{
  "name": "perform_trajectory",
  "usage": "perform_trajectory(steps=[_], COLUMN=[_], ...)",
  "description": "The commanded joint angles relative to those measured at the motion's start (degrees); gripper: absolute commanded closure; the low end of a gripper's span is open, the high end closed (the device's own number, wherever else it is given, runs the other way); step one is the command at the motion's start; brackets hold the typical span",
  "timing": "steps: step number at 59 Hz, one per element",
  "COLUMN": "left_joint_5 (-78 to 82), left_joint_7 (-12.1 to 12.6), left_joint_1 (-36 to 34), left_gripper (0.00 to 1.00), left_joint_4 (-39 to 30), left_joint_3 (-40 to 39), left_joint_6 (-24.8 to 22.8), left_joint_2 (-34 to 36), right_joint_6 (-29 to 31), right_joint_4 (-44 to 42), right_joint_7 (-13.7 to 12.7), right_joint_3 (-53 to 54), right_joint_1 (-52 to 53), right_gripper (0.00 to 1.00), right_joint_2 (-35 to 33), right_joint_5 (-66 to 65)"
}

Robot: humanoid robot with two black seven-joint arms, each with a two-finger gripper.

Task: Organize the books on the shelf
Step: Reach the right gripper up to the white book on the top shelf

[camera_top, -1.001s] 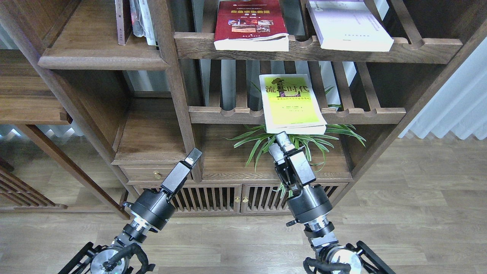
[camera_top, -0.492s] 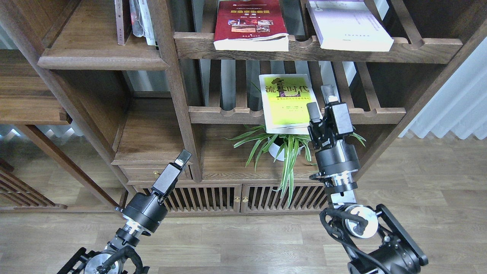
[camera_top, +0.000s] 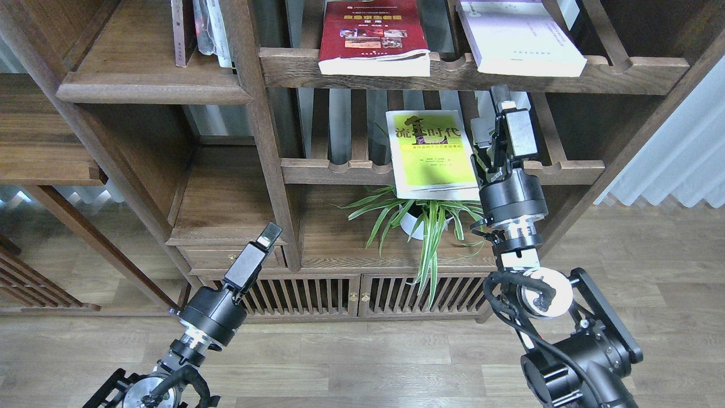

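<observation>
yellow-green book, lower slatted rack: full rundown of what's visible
The yellow-green book is a paperback lying flat, cover up, with big dark Chinese characters over smaller print. It rests on the lower slatted rack, its near edge overhanging the front rail above the plant. The right gripper stands just beside its right edge, open; contact unclear.

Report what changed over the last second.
The right gripper swung from below the yellow-green book up along its right edge, open and holding nothing. The left gripper dropped back slightly. All three books, including the dark red book and white-lavender book, stayed put.

Right tool (camera_top: 491,116) parted, beside yellow-green book (camera_top: 433,153)
</observation>
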Motion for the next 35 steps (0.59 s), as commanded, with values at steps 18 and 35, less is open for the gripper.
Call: perform_trajectory(steps=[18, 35], left_joint_5=[0.0, 0.0], left_joint_7=[0.0, 0.1], left_joint_1=[-0.1, -0.1], left_gripper=[0.00, 0.00], left_joint_4=[0.0, 0.0], left_joint_3=[0.0, 0.1], left_joint_6=[0.0, 0.0], left_joint_2=[0.0, 0.0], right_joint_6=[-5.5, -7.4], right_joint_4=[1.1, -0.3], right_joint_7=[-0.1, -0.3], right_joint_3=[1.1, 5.7], right_joint_1=[2.7, 3.2], right_gripper=[0.05, 0.05], right_joint_2=[0.0, -2.1], right_joint_5=[0.2, 0.3])
